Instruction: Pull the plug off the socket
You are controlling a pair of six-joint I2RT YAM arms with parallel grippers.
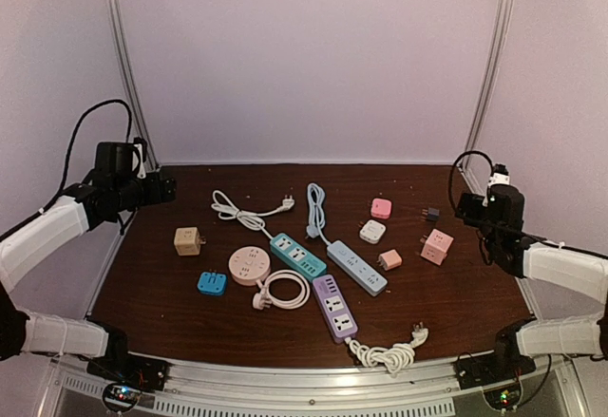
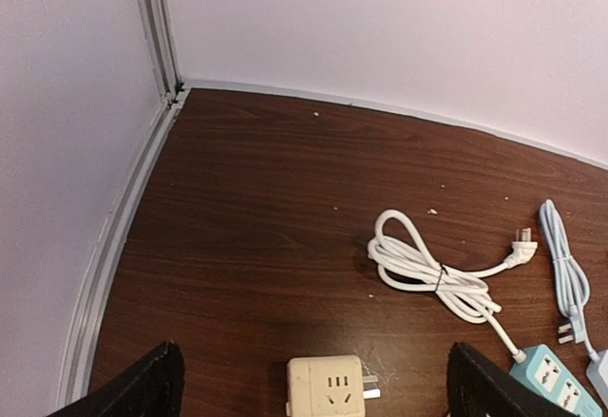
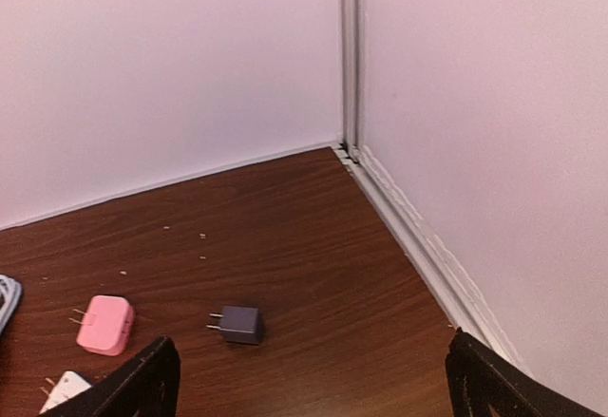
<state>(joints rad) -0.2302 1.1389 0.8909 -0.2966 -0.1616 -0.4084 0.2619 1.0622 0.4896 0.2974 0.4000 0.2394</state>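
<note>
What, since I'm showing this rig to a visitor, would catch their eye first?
On the dark table, three pastel power strips lie side by side in the middle: a teal strip, a pale blue strip and a purple strip. The left hand and right hand hang open at the table's sides, holding nothing.

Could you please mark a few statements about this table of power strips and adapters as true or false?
1. The left gripper and right gripper are both open and empty. True.
2. The small dark grey plug adapter is plugged into a power strip. False: it lies loose on the wood.
3. The purple rectangular power strip lies nearest the front edge. True.
4. The beige cube adapter is gripped by the left arm. False: it rests on the table, untouched.
</note>
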